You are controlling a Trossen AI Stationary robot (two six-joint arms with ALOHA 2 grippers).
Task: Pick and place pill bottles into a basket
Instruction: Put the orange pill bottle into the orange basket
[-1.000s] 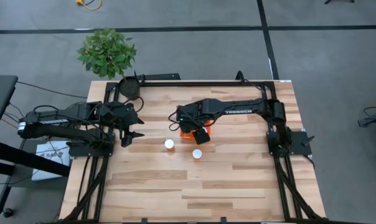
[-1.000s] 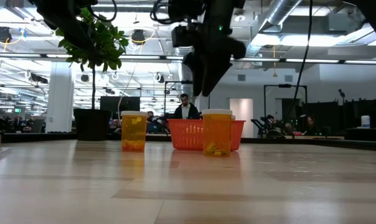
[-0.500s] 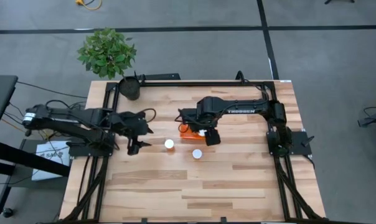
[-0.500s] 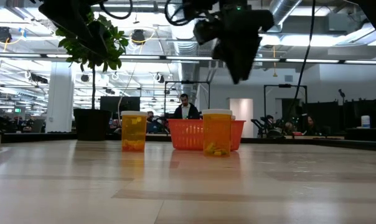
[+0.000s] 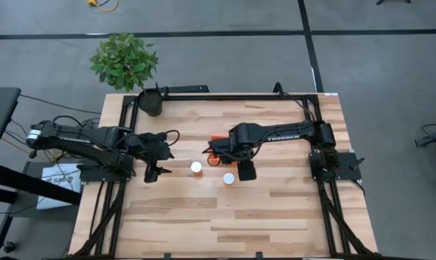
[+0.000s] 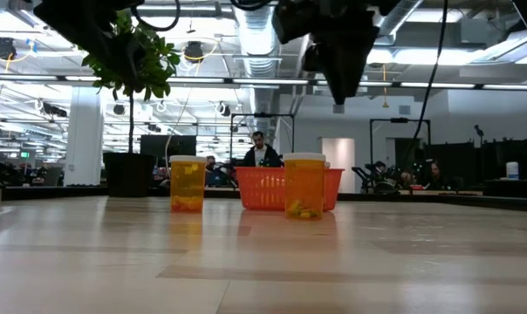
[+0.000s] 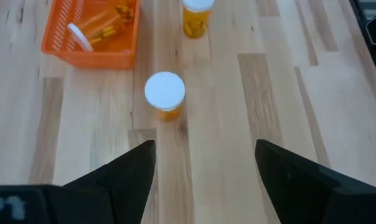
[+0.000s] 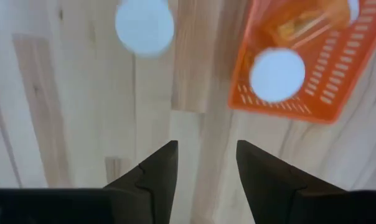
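Note:
Two orange pill bottles with white caps stand upright on the table, one nearer my left arm and one nearer my right arm. They also show in the low view. The orange basket stands just behind them and holds one bottle lying on its side and one standing upright. My left gripper is open and empty, left of the first bottle. My right gripper is open and empty, raised beside the second bottle, right of the basket.
A potted plant in a black pot stands at the table's far left corner. The near half of the wooden table is bare board. People and equipment show in the room behind the table in the low view.
My right gripper has gone from above the basket toward the table's near edge and a little to the right, ending beside the right bottle. My left gripper has gone toward the near edge, closer to the left bottle. Bottles and basket have stayed put.

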